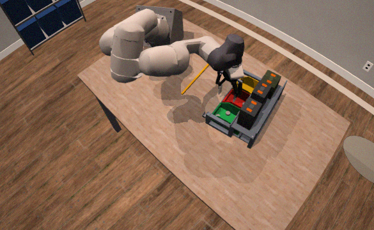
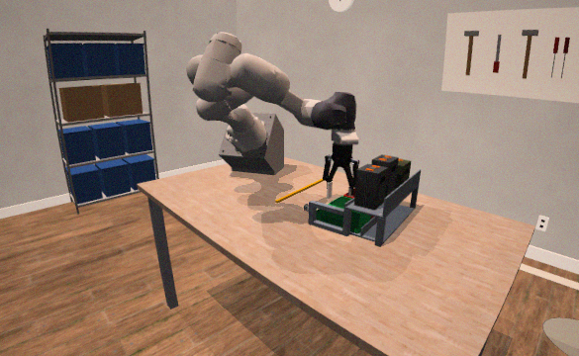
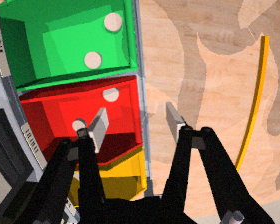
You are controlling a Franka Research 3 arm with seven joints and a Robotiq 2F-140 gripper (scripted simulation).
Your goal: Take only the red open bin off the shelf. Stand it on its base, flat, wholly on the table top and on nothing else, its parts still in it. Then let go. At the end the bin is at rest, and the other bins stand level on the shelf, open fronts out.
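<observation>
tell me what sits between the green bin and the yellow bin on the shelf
The red bin, seen best in the wrist view: green bin on one side, yellow bin on the other. The open hand straddles its front wall.

The top view looks steeply down from high up, taking in the whole table (image 1: 206, 166). The exterior view stands off one table (image 2: 348, 277) corner at about standing height. The wrist view looks close down along the tool (image 3: 134, 123). All three share the shelf (image 1: 263, 115).
</observation>
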